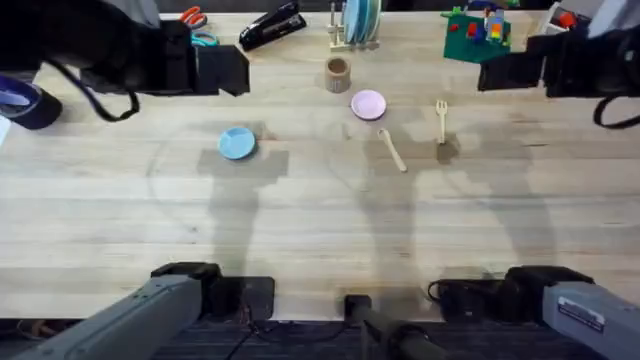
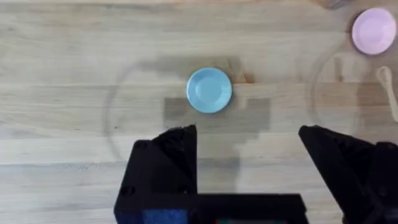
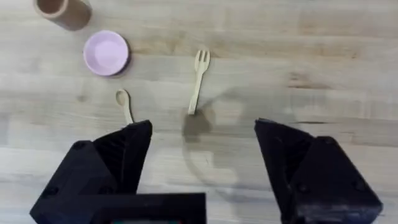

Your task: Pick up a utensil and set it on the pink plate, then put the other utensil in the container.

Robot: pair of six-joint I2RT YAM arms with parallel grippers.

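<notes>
Right wrist view is showing the right gripper [image 3: 202, 165] hovering with fingers spread wide above the fork [image 3: 199, 79], apparently lining up a grasp, while the left gripper [image 2: 249, 168] is likewise waiting wide open over the blue plate [image 2: 209, 90].

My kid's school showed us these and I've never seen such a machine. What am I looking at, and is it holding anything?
Two robot arms sit at a wooden table. One picture looks down from above; the other two come from cameras on each wrist, with black fingers at the bottom. The left hand and the right hand are both open and hold nothing. On the table lie a pink plate, a blue plate, a wooden spoon, a wooden fork and a brown cup.
</notes>
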